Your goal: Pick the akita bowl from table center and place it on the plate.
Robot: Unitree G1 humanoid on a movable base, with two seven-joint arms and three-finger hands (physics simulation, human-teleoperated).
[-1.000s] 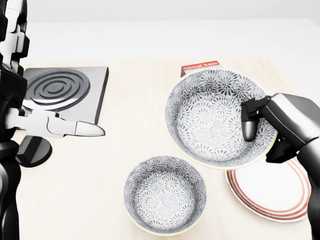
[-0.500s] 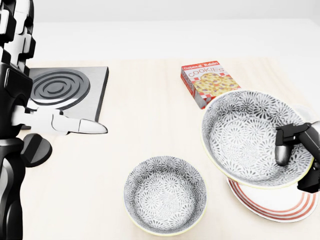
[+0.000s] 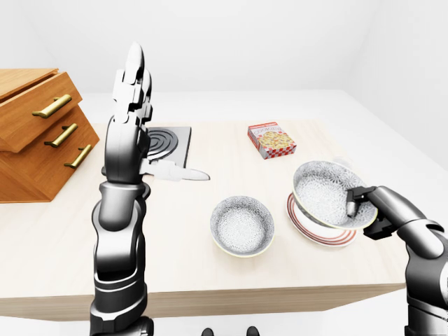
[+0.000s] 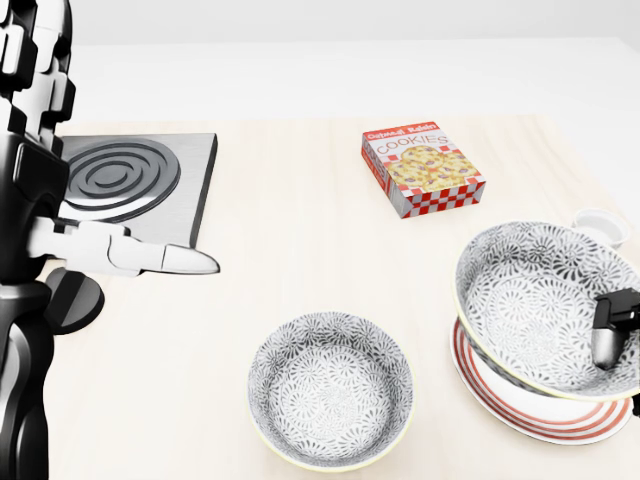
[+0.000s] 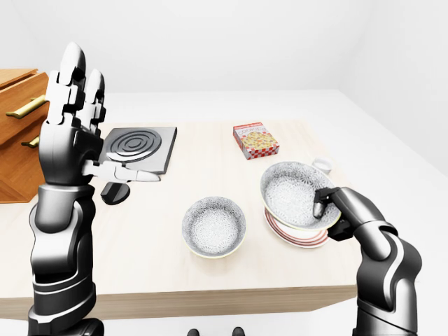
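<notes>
My right fingers (image 4: pixel 607 338): pinched on akita bowl (image 4: pixel 530 300) rim | bowl tilted, just over plate (image 4: pixel 520 415) beneath them | my left fingers (image 3: pixel 134 77): spread, empty | risk: releasing tilted, it may slide off

Pale wood bench (image 3: pixel 182 266), plain top, square edges. Wooden drawer unit (image 3: pixel 28 150) with brass handles (image 3: pixel 50 106) at the bench's left edge. White walls (image 3: pixel 245 42), white floor (image 3: pixel 399 133). Light even, diffuse; shadows soft.
</notes>
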